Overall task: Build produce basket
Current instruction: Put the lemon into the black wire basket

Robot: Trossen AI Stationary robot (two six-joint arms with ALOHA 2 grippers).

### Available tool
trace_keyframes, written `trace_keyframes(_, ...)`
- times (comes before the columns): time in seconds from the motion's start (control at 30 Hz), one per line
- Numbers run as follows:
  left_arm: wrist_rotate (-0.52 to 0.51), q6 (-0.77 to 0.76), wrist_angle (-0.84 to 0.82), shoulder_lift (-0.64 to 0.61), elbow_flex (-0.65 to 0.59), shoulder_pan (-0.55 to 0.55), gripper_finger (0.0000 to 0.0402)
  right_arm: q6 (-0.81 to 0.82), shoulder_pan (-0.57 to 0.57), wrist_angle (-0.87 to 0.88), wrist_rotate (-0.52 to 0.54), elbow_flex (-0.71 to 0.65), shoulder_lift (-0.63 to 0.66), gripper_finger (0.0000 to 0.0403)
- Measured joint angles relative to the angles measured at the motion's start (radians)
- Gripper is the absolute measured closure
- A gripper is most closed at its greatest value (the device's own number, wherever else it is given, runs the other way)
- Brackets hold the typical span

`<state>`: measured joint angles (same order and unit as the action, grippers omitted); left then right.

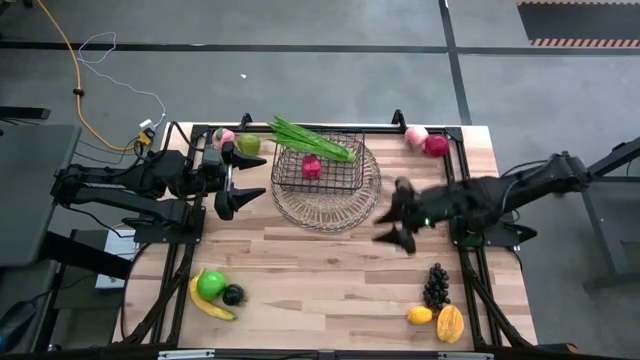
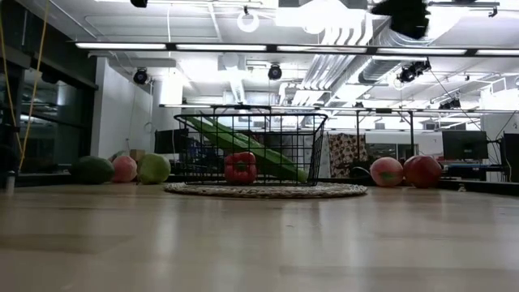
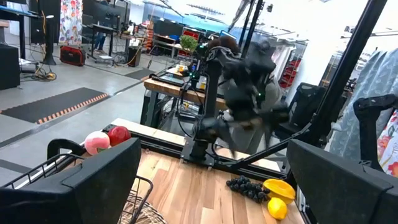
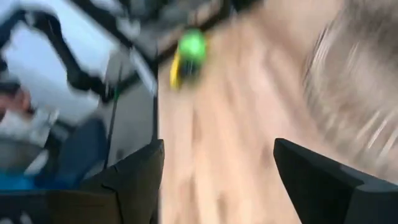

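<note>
Basket (image 1: 318,165): dark wire, seated on the round wire tray (image 1: 327,207) at the table's far middle; a red item (image 1: 312,167) and the leafy bunch (image 1: 312,139) are already held in it.
Right gripper (image 1: 397,225): fingers spread, nothing held, hung just beside the tray; motion blur is seen.
Left gripper (image 1: 238,188): fingers apart, empty, beside the basket.
Step in hand (judged): the grapes (image 1: 435,286), lemon (image 1: 420,315) or mango (image 1: 450,323) are best approached from above, the fingers kept wide until the fruit is straddled.
Writing: none is legible.

Overhead and table-level views share the basket (image 1: 318,168)
</note>
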<state>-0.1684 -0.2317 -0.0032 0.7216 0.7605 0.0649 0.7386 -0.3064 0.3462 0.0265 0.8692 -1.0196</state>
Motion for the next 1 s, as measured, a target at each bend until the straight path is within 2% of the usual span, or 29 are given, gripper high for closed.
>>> trace_keyframes(0.2,-0.001,0.000,0.000,0.000,0.000,0.000,0.0009,0.209,-0.266,0.142,-0.045,0.000,-0.114,0.0110)
trace_keyframes(0.4,-0.001,0.000,0.000,0.000,0.000,0.000,0.0009,0.279,-0.441,0.151,-0.114,0.000,-0.276,0.0110)
trace_keyframes(0.67,-0.017,0.000,-0.001,0.000,0.000,0.000,0.0009,0.348,-0.541,0.151,-0.160,0.000,-0.443,0.0110)
trace_keyframes(1.0,-0.030,0.000,-0.004,0.000,0.000,0.000,0.0009,0.363,-0.581,0.185,-0.159,0.000,-0.563,0.0110)
